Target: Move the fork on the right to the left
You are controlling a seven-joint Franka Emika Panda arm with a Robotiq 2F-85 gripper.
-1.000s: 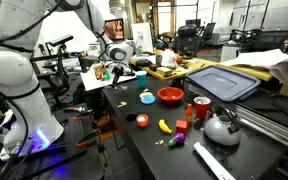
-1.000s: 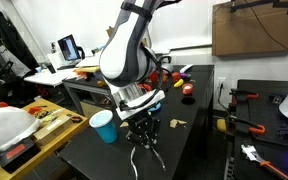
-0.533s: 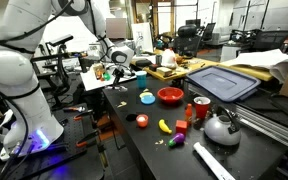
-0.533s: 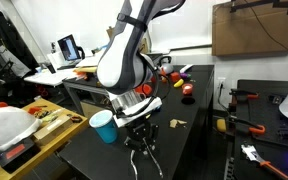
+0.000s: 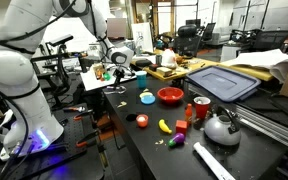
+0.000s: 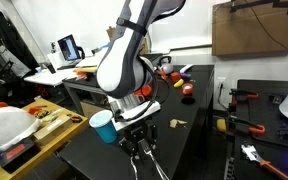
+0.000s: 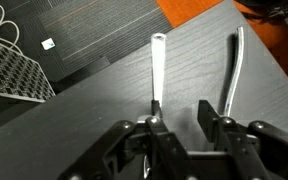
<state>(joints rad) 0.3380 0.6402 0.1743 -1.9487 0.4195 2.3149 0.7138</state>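
Above dark table (image 7: 84, 130), spread fingers (image 7: 208, 125) beside metal fork (image 7: 233, 65).

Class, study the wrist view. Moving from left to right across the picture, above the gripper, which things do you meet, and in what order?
White wire grid → straight fork handle → curved fork handle.
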